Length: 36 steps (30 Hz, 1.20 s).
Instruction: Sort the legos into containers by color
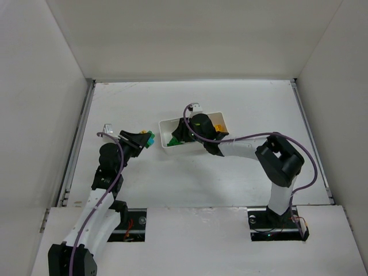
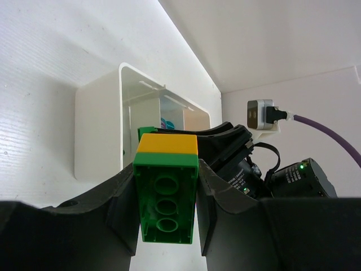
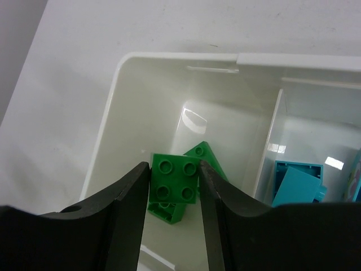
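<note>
My left gripper (image 1: 145,140) is shut on a three-colour stack (image 2: 166,209) of green, yellow-orange and blue bricks, held left of the white tray (image 1: 168,123). The stack also shows in the top view (image 1: 149,138). My right gripper (image 3: 175,167) is over the tray's left compartment (image 3: 141,113), its jaws opening on both sides of a green four-stud brick (image 3: 176,180). Other green bricks (image 3: 206,155) lie under it. Cyan-blue bricks (image 3: 296,183) lie in the middle compartment. A yellow-orange brick (image 1: 219,127) sits in the right compartment.
The tray (image 2: 98,130) stands just ahead of my left gripper, with the right arm's wrist (image 2: 242,161) and its camera (image 2: 260,114) over it. White walls enclose the table on the left, back and right.
</note>
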Tool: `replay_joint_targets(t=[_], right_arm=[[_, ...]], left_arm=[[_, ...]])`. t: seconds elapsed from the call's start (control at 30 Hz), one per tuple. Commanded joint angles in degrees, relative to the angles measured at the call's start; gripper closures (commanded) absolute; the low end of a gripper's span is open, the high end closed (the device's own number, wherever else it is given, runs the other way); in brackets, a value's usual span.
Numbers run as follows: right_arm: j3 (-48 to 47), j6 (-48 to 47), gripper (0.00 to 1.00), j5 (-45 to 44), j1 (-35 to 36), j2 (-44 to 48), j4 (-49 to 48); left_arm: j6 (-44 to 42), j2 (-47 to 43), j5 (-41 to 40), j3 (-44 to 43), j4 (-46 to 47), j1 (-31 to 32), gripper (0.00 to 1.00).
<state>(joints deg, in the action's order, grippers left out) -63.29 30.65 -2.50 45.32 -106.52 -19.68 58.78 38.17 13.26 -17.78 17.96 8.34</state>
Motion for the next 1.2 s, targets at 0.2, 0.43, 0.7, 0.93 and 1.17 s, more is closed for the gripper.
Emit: replay_joint_targets(t=[0.2,0.43,0.7,0.93,1.17], right_arm=[[-2.54,-1.04,0.49,-1.10,0.69,-0.44,-0.97],[-1.84,-1.04,0.40,-1.72,0.78,0.70,-0.80],[4.56,-0.42,0.37,0.74,0.69,11.32,-3.08],[13.62,5.01,0.26,14.96,-2.47,21.43,-13.69],[15.65,17.75,0.16,30.79,-5.46,16.71,-28.90]], left_arm=[[-1.13,0.15,-0.51,-2.44,2.35,0.58,0.86],[-0.78,-0.20,-0.51,-2.00,2.61,0.76,0.86],[1.76,2.51,0.71,-1.47,7.69,4.53,0.84],[8.09,8.31,4.67,1.60,22.37,7.17,0.83],[15.30,12.71,7.57,4.95,35.03,7.26,0.83]])
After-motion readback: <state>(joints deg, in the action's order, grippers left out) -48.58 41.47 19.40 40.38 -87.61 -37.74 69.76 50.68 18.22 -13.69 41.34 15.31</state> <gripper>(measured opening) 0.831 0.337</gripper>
